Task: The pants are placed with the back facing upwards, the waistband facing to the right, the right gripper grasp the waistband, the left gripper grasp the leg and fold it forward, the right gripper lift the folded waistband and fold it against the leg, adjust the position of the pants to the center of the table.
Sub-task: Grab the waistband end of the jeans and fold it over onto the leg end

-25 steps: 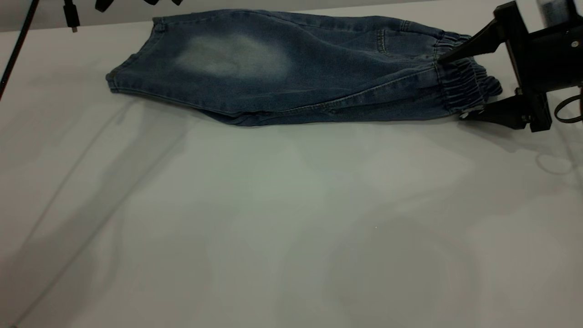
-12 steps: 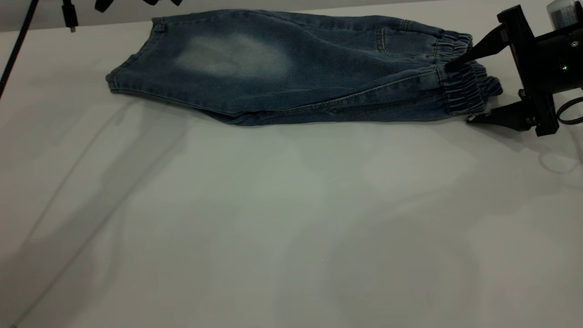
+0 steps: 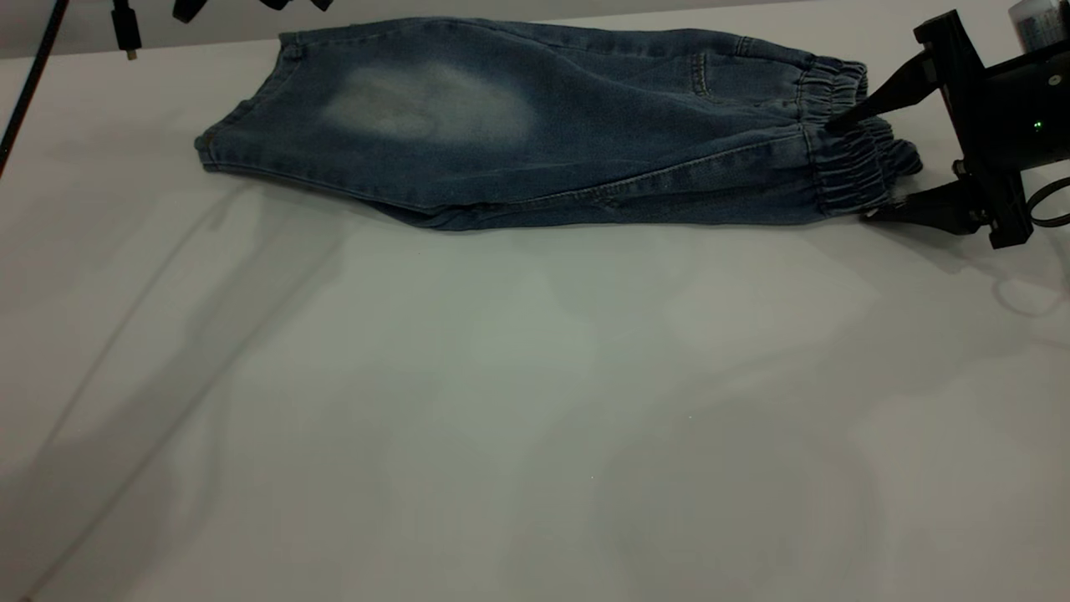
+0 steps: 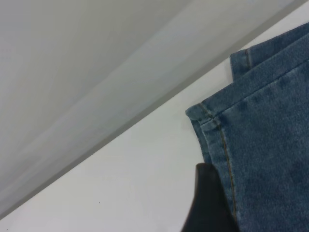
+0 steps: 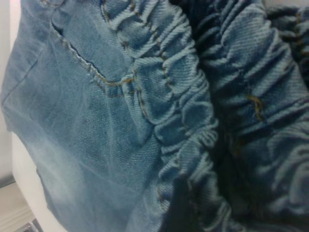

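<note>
Blue denim pants lie folded lengthwise along the far side of the white table, leg hem to the left and elastic waistband to the right. My right gripper is open at the table's right end, one finger resting on top of the waistband and the other low beside its near edge. The right wrist view is filled with gathered waistband and a back pocket seam. My left gripper hangs open above the leg end, mostly out of view. One of its fingers shows beside the hem.
A black cable slants down at the far left edge and a small connector dangles near it. Bare white table stretches in front of the pants. The table's far edge runs just behind them.
The right gripper has drawn back a little to the right along the waistband, and its upper finger sits slightly lower. The pants and left gripper have not moved.
</note>
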